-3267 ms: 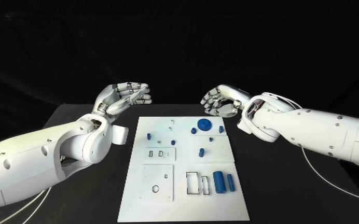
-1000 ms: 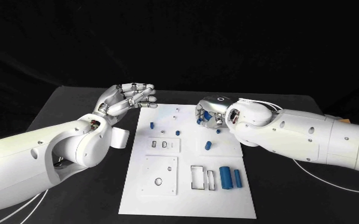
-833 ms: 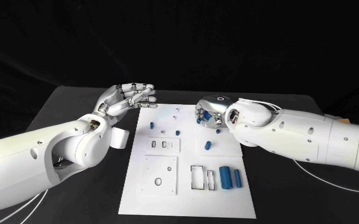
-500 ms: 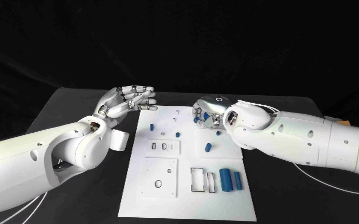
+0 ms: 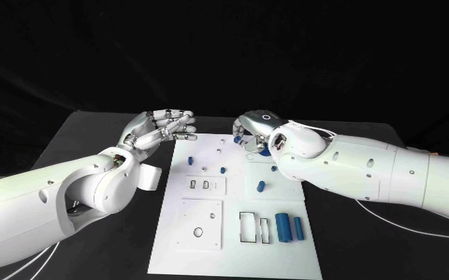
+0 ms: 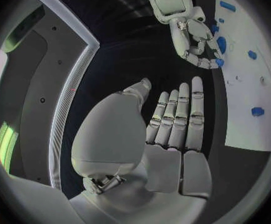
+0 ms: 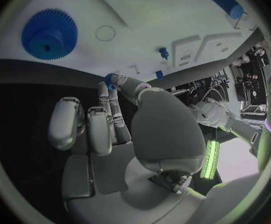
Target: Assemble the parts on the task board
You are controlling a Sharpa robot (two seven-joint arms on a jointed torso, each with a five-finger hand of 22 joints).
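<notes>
In the head view, the left hand point(image 5: 161, 126) is hovering beside the board's point(image 5: 207, 241) far left corner, fingers curled toward the thumb with nothing in them. The right hand point(image 5: 252, 131) is hanging over the board's far end, fingers curled down; blue is showing beneath it. Two cylinders point(image 5: 290, 227) are lying near the board's near right corner.

In the left wrist view, the left hand point(image 6: 172, 129) is holding its fingers straight, side by side, empty.

In the right wrist view, the right hand point(image 7: 110, 119) is pinching a small blue part point(image 7: 108, 79) at its fingertips, near the gear point(image 7: 48, 34) on the board.
</notes>
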